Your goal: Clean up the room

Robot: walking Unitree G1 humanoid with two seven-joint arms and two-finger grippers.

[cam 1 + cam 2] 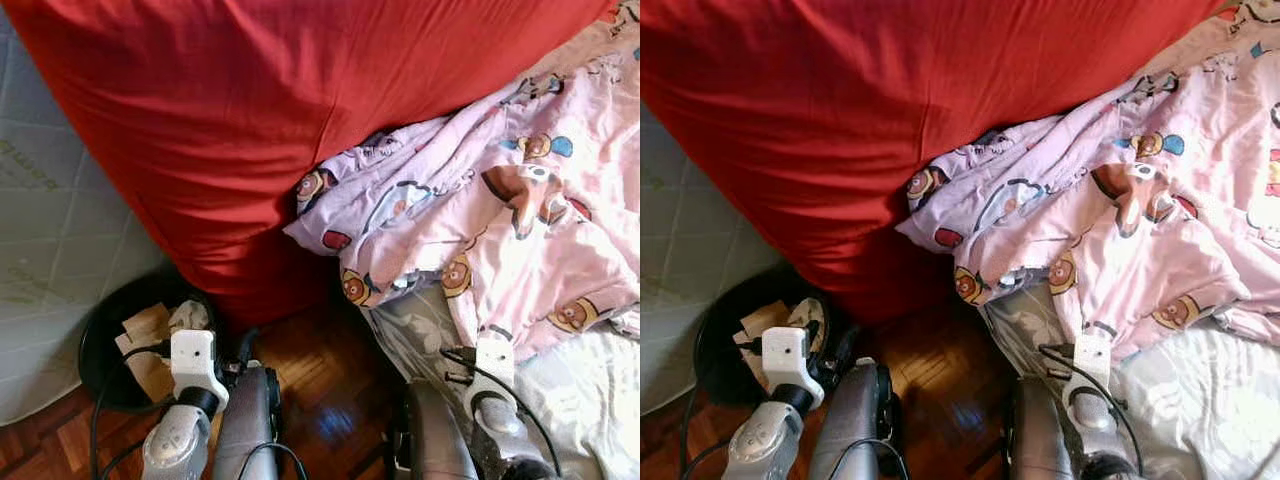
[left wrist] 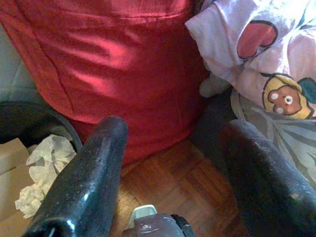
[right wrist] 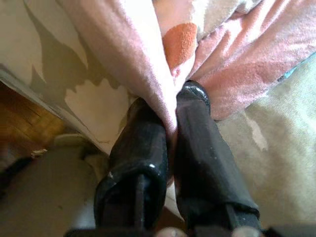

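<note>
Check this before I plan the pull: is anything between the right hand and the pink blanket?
No. The right hand is already pinched shut on a fold of the pink blanket at the bed's edge; nothing sits between them. The left hand is open above the wooden floor.

- Parquet floor [image 1: 330,390], dark, glossy.
- Quilted mattress [image 1: 50,230] standing at left, touching the red cover.
- Grey sheet [image 1: 1210,400] at lower right.

Red cover [image 1: 250,120] blocks ahead (floor [image 1: 320,390] open).
</note>
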